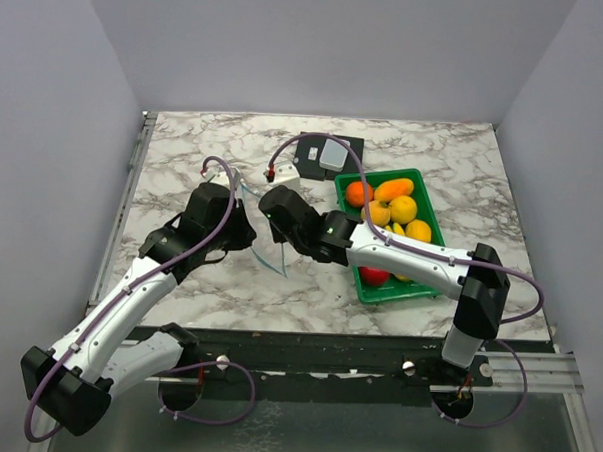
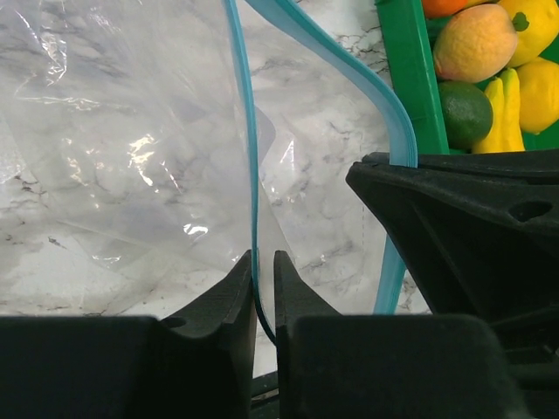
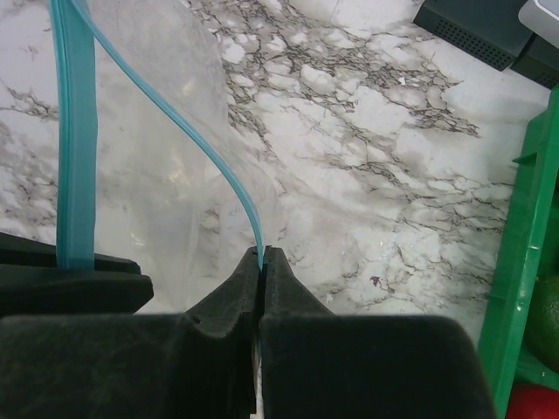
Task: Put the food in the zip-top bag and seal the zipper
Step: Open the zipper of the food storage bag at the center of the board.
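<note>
Right now the bag [image 2: 131, 175] is held up over the tabletop [image 1: 435, 152], just left of the tray [image 1: 399, 293], with one set of jaws at each lip of its zipper [image 2: 253, 175]. Whether its bottom rests on the tabletop I cannot tell. The right jaws are closed tight on their lip, the blue strip running straight into the pinch. The left jaws stand almost closed about the other lip. A dark slit shows beside the strip, which lies to one side of the gap, so I cannot tell whether they truly pinch it or merely fence it in. All the food [image 1: 397, 210] sits in the tray, and nothing shows inside the bag.

The step looks to be spreading the mouth. To do it well, I judge the left grip should first be made sure, squarely on the stiff strip and not on the film below, which would slip or stretch. Then draw the lips apart gently and evenly, stopping once the mouth gapes wide enough for the biggest fruit; a hard pull could tear a lip free. Since the right jaws are nearer the tray, they will likely have to let go to fetch fruit, so the mouth should end up facing that way.
</note>
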